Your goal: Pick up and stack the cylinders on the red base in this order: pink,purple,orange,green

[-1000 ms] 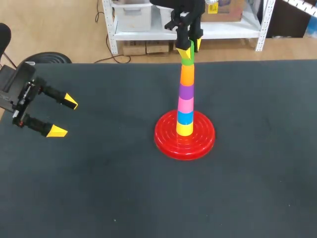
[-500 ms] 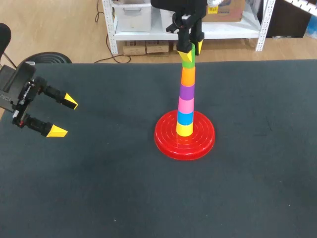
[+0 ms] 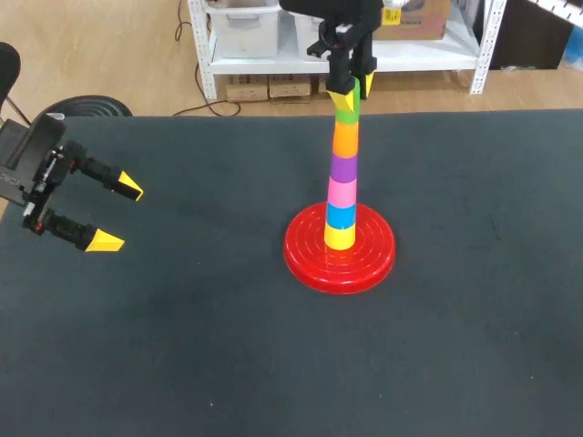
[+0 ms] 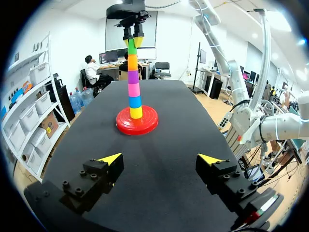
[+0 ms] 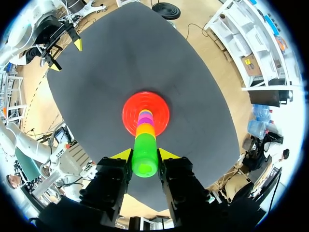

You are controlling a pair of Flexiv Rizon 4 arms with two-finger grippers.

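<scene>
My right arm is coming in over the far edge of the table (image 3: 182, 346) and hanging straight down, wrist above the stack. The right gripper (image 3: 353, 88) is clamping the green cylinder (image 3: 346, 113) from two sides, its yellow tips pressing against the cylinder's flanks in the right wrist view. The green cylinder is standing upright, long axis vertical, sitting on the orange cylinder (image 3: 344, 138). Below it the purple cylinder (image 3: 343, 168), pink cylinder (image 3: 342, 193), a blue cylinder (image 3: 341, 216) and a yellow cylinder (image 3: 340, 238) are forming one straight column on the middle of the red base (image 3: 369, 264). My left arm is lying low at the table's left edge, the left gripper (image 3: 117, 216) pointing toward the column, fingers wide apart, gripping nothing.
</scene>
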